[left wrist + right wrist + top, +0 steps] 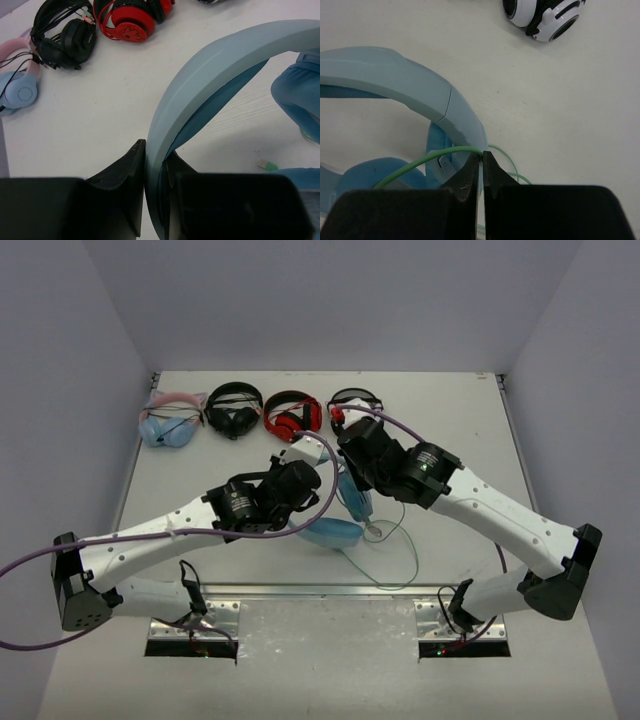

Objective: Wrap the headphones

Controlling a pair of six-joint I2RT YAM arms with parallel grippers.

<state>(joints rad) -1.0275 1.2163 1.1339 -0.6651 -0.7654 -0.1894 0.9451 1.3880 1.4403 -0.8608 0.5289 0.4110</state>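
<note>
The sky-blue headphones (pixel 332 532) are held up over mid-table between the two arms, one padded ear cup (pixel 300 100) off to the right in the left wrist view. My left gripper (pixel 155 167) is shut on the plain blue headband (pixel 215 65), which arcs up and away from the jaws. My right gripper (pixel 481 155) is shut on the thin mint-green cable (pixel 420 164), pinching it just in front of the headband's end (pixel 462 120) and the ear cup below it. The rest of the cable lies in a loose loop (pixel 400 560) toward the near right. Its plug (pixel 267 165) rests on the table.
Along the back stand a pale blue pair with pink cat ears (pixel 170 422), a black pair (pixel 233 408), a red pair (pixel 293 415) and a white-and-black pair.
</note>
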